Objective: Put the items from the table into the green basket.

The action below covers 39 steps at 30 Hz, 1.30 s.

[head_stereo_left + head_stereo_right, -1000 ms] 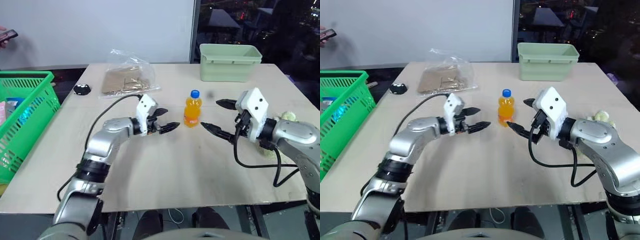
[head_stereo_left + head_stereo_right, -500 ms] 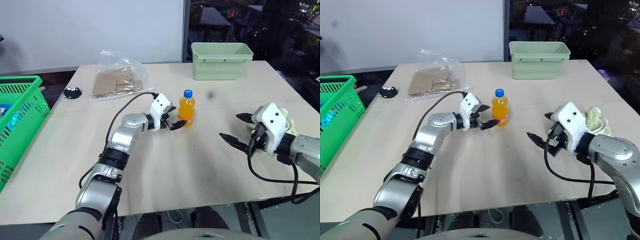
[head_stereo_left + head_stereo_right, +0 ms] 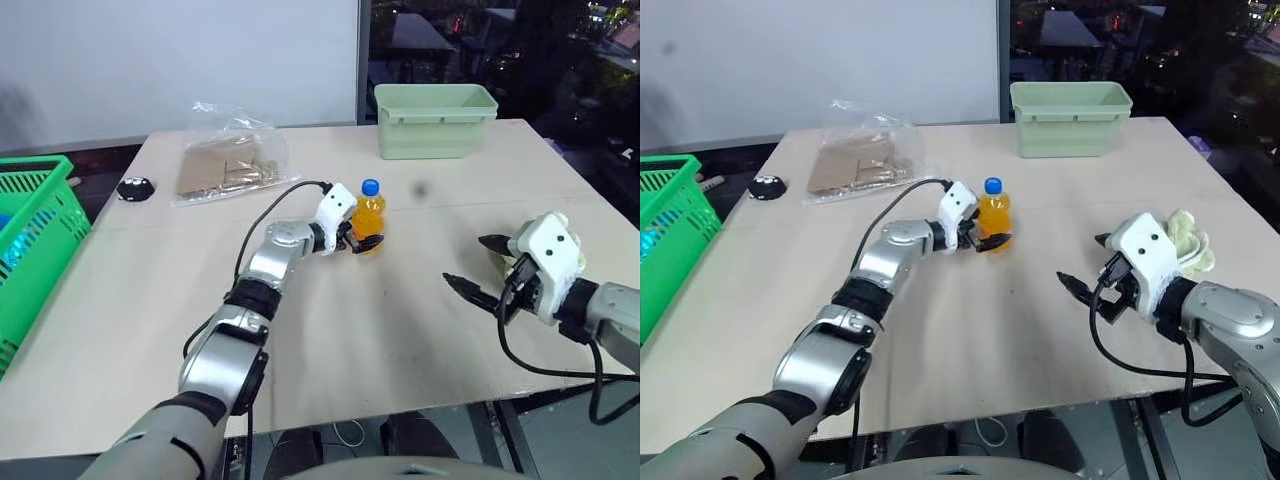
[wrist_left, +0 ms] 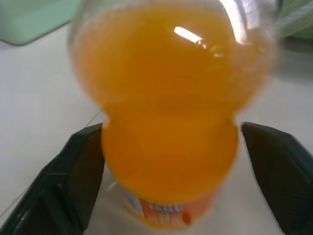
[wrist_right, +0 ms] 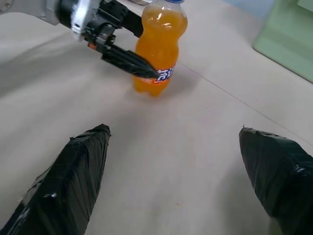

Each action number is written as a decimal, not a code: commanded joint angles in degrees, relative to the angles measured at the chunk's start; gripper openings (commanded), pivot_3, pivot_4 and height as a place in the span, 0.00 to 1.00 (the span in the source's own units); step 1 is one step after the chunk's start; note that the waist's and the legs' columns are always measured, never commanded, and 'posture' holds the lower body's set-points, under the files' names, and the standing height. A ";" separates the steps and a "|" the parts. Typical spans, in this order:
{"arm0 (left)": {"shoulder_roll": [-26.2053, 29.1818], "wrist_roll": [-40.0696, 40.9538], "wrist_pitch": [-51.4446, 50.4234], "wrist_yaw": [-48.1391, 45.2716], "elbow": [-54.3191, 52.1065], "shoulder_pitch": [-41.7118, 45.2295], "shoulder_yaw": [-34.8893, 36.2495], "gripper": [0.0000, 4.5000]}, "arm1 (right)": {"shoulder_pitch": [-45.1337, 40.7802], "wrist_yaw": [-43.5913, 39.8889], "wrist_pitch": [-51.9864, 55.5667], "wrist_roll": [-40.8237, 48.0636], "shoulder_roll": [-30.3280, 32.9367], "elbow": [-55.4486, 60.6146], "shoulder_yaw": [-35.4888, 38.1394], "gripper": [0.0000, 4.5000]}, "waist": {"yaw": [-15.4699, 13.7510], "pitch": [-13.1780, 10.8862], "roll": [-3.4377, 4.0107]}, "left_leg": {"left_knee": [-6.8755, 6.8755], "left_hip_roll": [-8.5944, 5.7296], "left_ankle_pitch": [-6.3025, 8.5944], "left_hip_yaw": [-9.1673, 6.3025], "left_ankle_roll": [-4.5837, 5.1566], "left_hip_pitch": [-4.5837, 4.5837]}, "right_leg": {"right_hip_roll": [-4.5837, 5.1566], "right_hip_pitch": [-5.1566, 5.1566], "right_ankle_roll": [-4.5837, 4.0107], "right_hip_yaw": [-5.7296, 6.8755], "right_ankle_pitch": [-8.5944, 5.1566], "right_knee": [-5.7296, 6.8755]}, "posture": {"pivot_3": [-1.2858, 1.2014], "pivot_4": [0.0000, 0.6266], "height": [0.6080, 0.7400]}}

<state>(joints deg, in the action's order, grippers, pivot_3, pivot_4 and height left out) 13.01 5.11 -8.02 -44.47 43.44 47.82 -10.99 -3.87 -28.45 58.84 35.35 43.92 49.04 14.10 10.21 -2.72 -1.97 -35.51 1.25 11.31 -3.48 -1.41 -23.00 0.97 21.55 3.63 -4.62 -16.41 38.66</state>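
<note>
Now that my left gripper (image 3: 362,240) has reached the small orange plastic bottle (image 3: 367,214), fingers narrowing around it; right gripper (image 3: 480,268), at four o'clock, spread; lift pending.

The small plastic drink bottle (image 3: 368,215) is bright orange with a blue cap. The lattice-sided plastic basket (image 3: 30,250) is vivid green; the solid-walled tub (image 3: 435,122) is pale green.

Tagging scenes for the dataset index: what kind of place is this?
Probably an indoor lab or office test room at night: a plain beige table, a blank white wall behind it, and dark window glass showing outside lights.
</note>
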 commanded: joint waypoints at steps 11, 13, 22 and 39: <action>8.85 6.61 -5.68 3.43 -17.37 -2.69 14.22 0.65 | -10.70 0.21 -6.00 1.19 -4.35 -2.47 -7.93 1.00 | 3.72 -0.13 0.05 | 0.08 0.06 0.00 -0.03 0.00 0.00 | -0.03 0.11 0.02 -0.03 0.01 0.11 | 0.45 0.00 1.00; 11.96 7.62 -8.07 7.06 -21.14 -3.12 18.63 0.65 | -15.75 -1.13 -8.19 0.70 -7.44 -6.26 -12.20 1.00 | 3.94 -0.15 0.06 | 0.11 0.08 0.00 -0.10 0.00 0.04 | -0.07 0.13 0.02 -0.01 0.01 0.19 | 0.47 0.00 1.00; 29.53 3.35 -7.09 24.67 -22.98 -1.57 32.65 0.65 | -37.21 -9.51 -23.35 -8.17 -23.45 -30.48 -28.41 1.00 | -1.87 -0.19 0.03 | 0.30 0.03 -0.01 -0.50 0.00 0.04 | -0.06 0.16 -0.24 0.30 0.16 0.23 | 0.57 0.00 1.00; 50.55 -5.58 11.11 25.56 19.03 -0.44 30.24 0.88 | -41.09 -17.67 -28.81 -8.57 -32.65 -35.64 -30.77 1.00 | -15.68 -0.07 -0.31 | 0.11 0.04 -0.45 -1.31 -1.04 -0.52 | 0.02 0.22 -0.47 1.69 0.19 0.16 | 0.57 0.00 1.00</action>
<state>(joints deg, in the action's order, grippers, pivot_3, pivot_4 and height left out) 61.82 -0.96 0.54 -18.12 61.86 46.76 19.14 -44.75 -46.60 30.64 27.12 10.98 11.48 -17.98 -5.47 -2.79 -2.28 -35.39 1.31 10.84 -4.81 -2.47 -23.49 0.97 21.76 3.15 -2.92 -16.22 38.85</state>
